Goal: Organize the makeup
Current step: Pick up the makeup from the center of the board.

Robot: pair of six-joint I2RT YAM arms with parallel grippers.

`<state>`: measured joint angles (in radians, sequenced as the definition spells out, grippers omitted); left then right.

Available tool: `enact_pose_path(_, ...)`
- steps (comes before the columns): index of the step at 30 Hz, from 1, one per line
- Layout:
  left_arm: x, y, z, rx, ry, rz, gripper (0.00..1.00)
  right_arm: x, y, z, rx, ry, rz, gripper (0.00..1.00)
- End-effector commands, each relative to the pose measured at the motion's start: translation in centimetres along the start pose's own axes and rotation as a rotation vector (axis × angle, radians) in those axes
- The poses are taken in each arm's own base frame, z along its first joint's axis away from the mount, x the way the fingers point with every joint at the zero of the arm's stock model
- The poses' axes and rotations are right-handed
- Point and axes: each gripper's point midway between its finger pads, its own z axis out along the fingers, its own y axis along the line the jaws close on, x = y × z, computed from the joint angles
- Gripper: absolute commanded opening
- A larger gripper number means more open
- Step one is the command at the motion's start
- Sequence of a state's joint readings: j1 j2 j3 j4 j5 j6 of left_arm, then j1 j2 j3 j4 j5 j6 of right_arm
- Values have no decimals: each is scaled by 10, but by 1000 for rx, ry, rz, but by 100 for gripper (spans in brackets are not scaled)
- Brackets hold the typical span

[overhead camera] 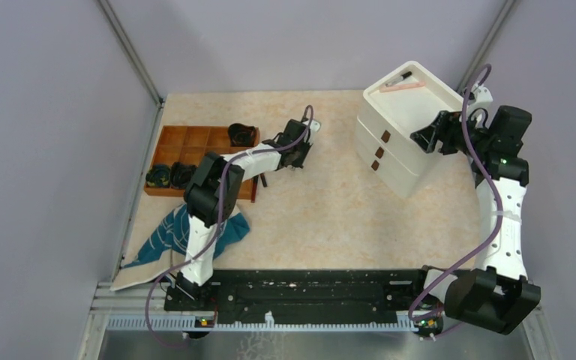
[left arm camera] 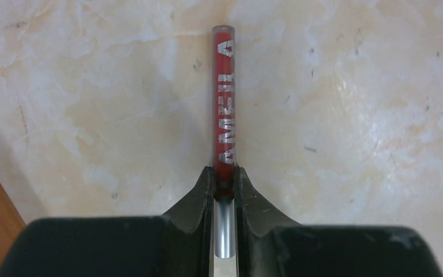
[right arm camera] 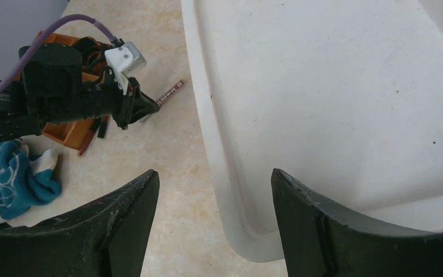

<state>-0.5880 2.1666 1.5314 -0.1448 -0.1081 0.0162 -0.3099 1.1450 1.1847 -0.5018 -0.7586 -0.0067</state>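
Observation:
My left gripper [left arm camera: 225, 173] is shut on a dark red tube [left arm camera: 224, 104] with silver lettering and a silver cap, holding it by the cap end just above the beige table. In the top view the left gripper [overhead camera: 298, 154] is right of the wooden organizer tray [overhead camera: 195, 139]. The right wrist view also shows the tube [right arm camera: 170, 92] sticking out of it. My right gripper [right arm camera: 213, 173] is open and empty, over the near corner of the white drawer unit [right arm camera: 323, 86]; it is at that unit's right side in the top view [overhead camera: 425, 139]. A pink pencil [overhead camera: 403, 87] lies on the unit's top.
The drawer unit [overhead camera: 409, 142] has three stacked drawers. The tray holds black items [overhead camera: 242, 135] in its compartments. A dark pencil [overhead camera: 264, 180] lies by the tray's right edge. A teal patterned cloth [overhead camera: 187, 232] lies at the near left. Grey walls enclose the table.

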Motion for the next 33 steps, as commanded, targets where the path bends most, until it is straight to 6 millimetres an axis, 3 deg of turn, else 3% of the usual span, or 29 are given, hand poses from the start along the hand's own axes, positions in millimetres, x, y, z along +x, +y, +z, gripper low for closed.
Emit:
enact_pose_path(1,-35,1,-43,57,-106,60,11,-27,27,-11,-80,-89,-57,71)
enact_pose_path(8,-75,-15,-118,193,-313,155,4,-40,65,-5,-235,-146,-78,71)
enact_pose_path(17,-117,-51,-234,443,-571,249,4,-57,144,8,-499,-253,-179,83)
enact_pose_path(23,-133,-79,-308,648,-724,287,5,-50,189,15,-673,-250,-192,89)
enact_pose_path(28,-131,-101,-339,823,-731,274,5,-41,213,19,-796,-222,-160,90)
enact_pose_path(33,-124,-115,-353,952,-723,240,6,-30,231,17,-887,-188,-148,87)
